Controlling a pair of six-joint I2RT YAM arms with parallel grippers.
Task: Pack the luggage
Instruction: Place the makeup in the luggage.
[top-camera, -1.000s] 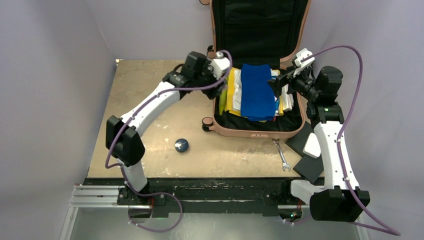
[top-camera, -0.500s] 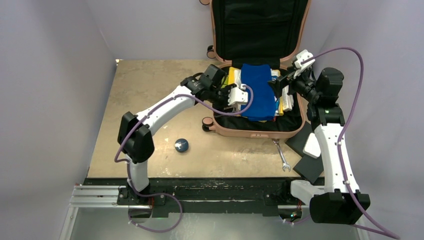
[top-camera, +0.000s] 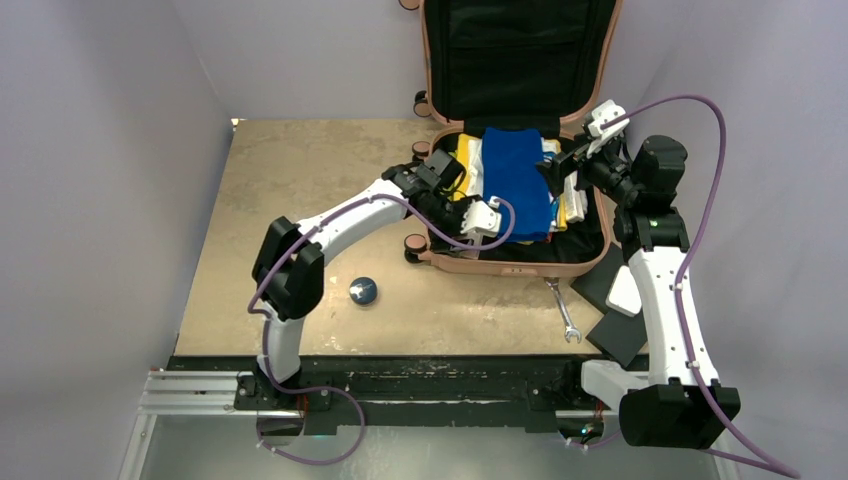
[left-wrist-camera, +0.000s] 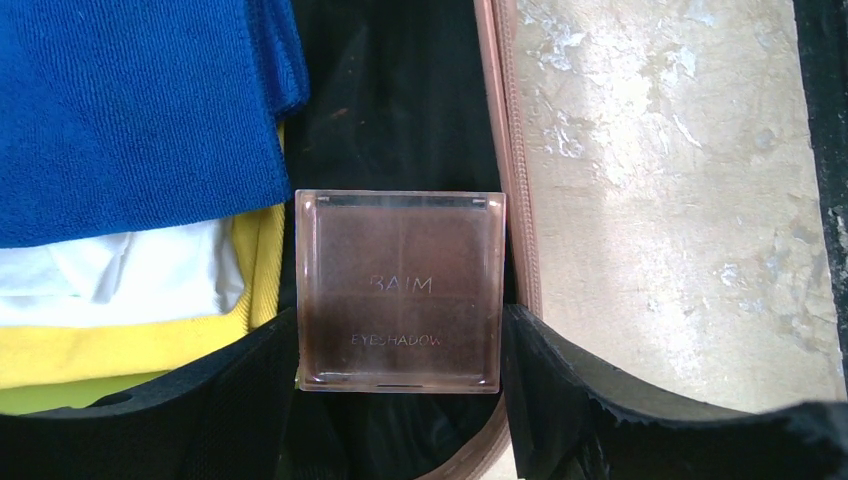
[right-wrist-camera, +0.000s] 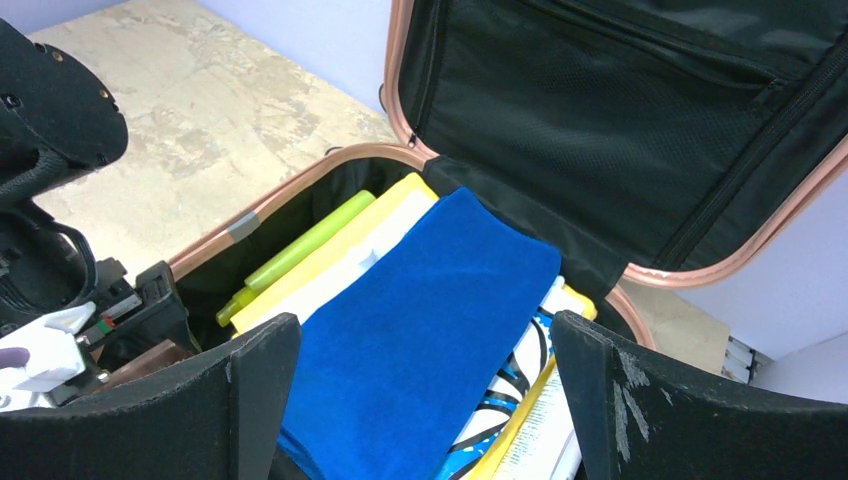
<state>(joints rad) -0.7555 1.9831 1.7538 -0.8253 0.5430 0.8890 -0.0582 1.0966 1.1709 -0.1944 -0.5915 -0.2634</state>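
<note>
Left gripper (left-wrist-camera: 400, 345) jaws are pinching an eyeshadow case (left-wrist-camera: 400, 270), hidden from overhead, at the 7 o'clock corner of the luggage (left-wrist-camera: 510, 150); right gripper (right-wrist-camera: 425, 340) jaws are standing spread.

One thing carries lettering that can be read: a square, translucent rose-brown compact (left-wrist-camera: 400, 290), seen in the left wrist view between the left gripper's (left-wrist-camera: 400, 335) fingers (left-wrist-camera: 580, 400). "BAIM" is stamped across the middle of its lid. Below that, close to the lid's lower edge in that view, a smaller line reads "EYESHADOW". Both words are faint and tone-on-tone. In the top view, a small badge (top-camera: 515, 270) on the luggage's (top-camera: 520, 262) near wall is too small to read.
</note>
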